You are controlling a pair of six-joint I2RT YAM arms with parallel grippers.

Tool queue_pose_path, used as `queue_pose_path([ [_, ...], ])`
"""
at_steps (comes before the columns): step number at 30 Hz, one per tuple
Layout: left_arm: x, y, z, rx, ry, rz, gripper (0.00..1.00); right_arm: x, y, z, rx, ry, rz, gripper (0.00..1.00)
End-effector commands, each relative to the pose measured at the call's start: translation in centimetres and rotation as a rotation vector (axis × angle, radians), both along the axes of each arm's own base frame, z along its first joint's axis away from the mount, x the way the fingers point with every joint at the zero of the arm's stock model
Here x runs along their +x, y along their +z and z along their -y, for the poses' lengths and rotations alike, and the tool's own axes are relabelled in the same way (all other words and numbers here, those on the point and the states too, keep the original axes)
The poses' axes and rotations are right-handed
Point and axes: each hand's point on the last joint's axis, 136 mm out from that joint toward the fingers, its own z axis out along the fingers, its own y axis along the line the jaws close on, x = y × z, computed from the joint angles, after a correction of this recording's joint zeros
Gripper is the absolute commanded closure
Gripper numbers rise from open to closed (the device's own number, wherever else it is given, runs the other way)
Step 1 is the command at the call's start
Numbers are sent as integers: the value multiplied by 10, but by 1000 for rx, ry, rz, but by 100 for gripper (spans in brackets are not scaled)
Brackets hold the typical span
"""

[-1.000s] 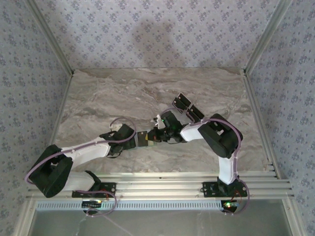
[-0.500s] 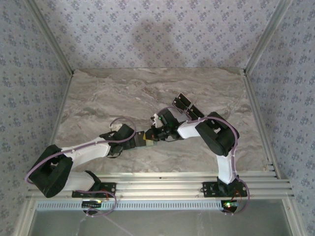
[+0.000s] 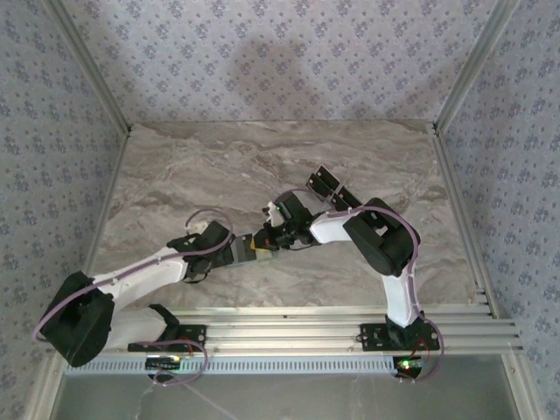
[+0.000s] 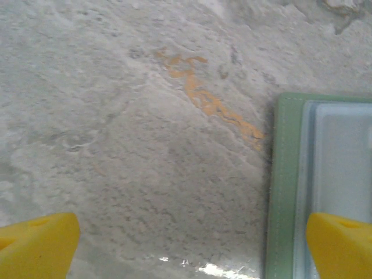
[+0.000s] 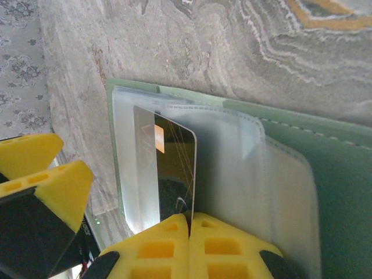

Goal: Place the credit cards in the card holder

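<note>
Holder (image 5: 331, 174): pale green, lying open and flat on the table, with clear sleeves (image 5: 238, 151) fanned over its inner face; in the top view it sits at frame centre, slightly low, between the two grippers
Left gripper (image 4: 189, 247): jaws spread wide, grasping nothing; its yellow fingertips (image 4: 36, 244) sit in the lower corners of the left wrist view, and the one on the right overlaps the holder's edge at the right side of that frame
Right gripper (image 5: 189, 229): clenched on the lower edge of a card, at bottom centre of the right wrist view; in the top view it is just up and right of the left gripper, tips close together
Held card (image 5: 174, 165): dark and glossy with an orange mark near its upper left; it stands among the sleeves, centre-left of the right wrist frame; I cannot tell whether it is inside a pocket
Loose cards (image 3: 322, 181): four dark ones flat on the table, in two side-by-side pairs, up and right of centre in the top view, near the right arm and apart from the holder
Table (image 3: 192, 175): grey-brown marble, with an orange vein showing in the upper middle of the left wrist view
</note>
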Motion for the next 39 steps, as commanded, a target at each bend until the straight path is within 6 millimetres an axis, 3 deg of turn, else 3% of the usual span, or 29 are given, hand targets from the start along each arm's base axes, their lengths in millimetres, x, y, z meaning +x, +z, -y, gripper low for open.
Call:
queue_pose_path([
  [1, -5, 4, -16, 30, 81, -26, 0, -12, -30, 12, -106, 6, -57, 100],
  [8, -8, -13, -20, 48, 110, -78, 0, -12, -31, 13, -111, 10, -56, 100],
  [18, -1, -22, -8, 15, 69, -79, 0, -12, -29, 8, -115, 22, -56, 100],
  [37, -2, -33, -3, -10, 47, -95, 0, -21, -18, -25, -117, 73, -36, 100],
  [39, -2, -32, -2, -12, 45, -94, 0, -21, -13, -23, -121, 79, -28, 90],
])
